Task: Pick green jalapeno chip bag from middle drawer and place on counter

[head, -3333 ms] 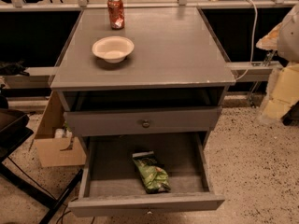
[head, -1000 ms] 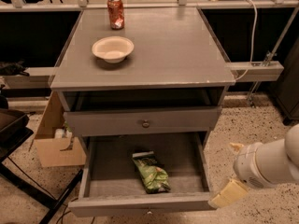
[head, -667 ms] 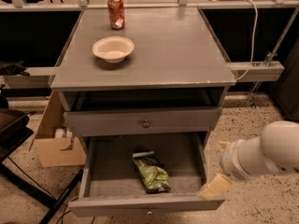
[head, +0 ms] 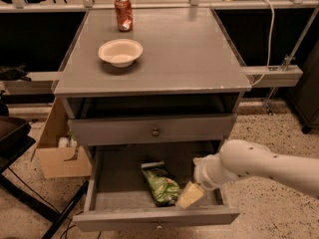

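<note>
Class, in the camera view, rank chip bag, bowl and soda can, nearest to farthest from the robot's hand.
Hand: right side of middle drawer.
1. Chip bag, beside it, left.
2. Bowl, left on counter.
3. Soda can, counter's back.

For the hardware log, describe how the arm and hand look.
The arm is a thick, smooth white tube with small dark specks, ending in a rounded white wrist. The hand, over the right side of the drawer beside the bag, is a pale yellow wedge. No cables or sleeves show.
</note>
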{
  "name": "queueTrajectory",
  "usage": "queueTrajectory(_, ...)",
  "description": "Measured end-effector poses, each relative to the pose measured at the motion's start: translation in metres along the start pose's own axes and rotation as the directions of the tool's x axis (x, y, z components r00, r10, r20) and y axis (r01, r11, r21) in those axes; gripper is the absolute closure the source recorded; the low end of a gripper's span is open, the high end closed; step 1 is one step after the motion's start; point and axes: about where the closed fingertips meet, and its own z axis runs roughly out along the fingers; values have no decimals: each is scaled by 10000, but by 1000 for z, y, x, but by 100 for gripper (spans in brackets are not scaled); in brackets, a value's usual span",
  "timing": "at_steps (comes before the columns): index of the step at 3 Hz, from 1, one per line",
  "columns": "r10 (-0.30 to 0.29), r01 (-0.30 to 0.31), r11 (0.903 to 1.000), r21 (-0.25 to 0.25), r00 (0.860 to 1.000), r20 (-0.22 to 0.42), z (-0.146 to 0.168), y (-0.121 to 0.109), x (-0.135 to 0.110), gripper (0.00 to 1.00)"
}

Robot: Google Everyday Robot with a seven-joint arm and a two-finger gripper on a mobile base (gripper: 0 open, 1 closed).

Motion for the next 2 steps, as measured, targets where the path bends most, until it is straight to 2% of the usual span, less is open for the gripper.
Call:
queueTrajectory(1,45,-39,9995,-309,9998,168,66,-10,-14,0)
queueTrajectory(2,46,-30,9989,-471,9994,342,117,-18,-33,0)
